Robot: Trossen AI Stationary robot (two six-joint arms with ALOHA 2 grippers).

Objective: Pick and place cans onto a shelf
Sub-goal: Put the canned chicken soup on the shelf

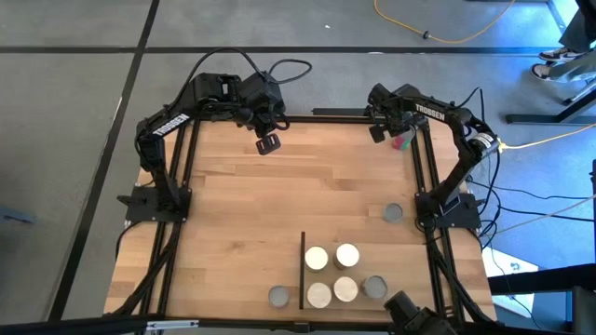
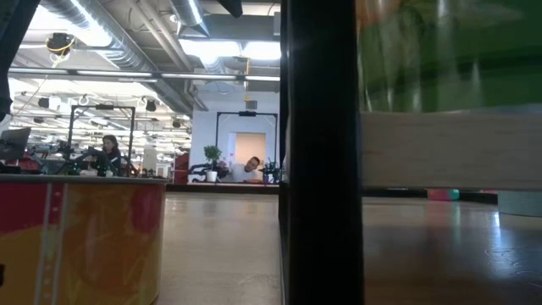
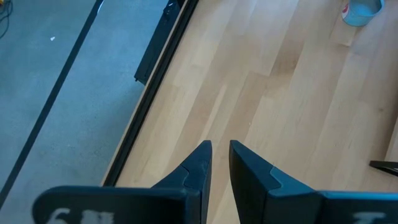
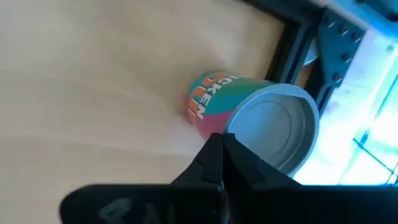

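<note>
Seen from above: counted eight cans in all on the desk (image 1: 242, 214). Found five standing in a cluster on the shelf (image 1: 407, 265), just right of its black strip (image 1: 303, 270): four pale-topped ones (image 1: 317, 258) in a square and a grey-topped one (image 1: 375, 287) at their near right. Noted a sixth can (image 1: 278, 297) just left of the strip, off the shelf, and a seventh can (image 1: 393, 213) farther back by the right rail. Spotted the red-and-green can (image 1: 402, 141) at the far right corner, beneath the right gripper (image 1: 389, 130). Placed the left gripper (image 1: 268, 142) over the far edge, left of centre, well apart from every can.

At desk height: made out a red-orange can (image 2: 85, 237) close on the left and a dark post (image 2: 322, 152) in the middle. Saw two people (image 2: 110, 148) in the room beyond.

From the left wrist: found its fingers (image 3: 200, 163) released to a narrow gap over bare wood, grasping nothing.

From the right wrist: found its fingers (image 4: 214, 163) clenched together, tips over the rim of the red-and-green can, which stood upright by the rail. Could not tell whether they touched it.
</note>
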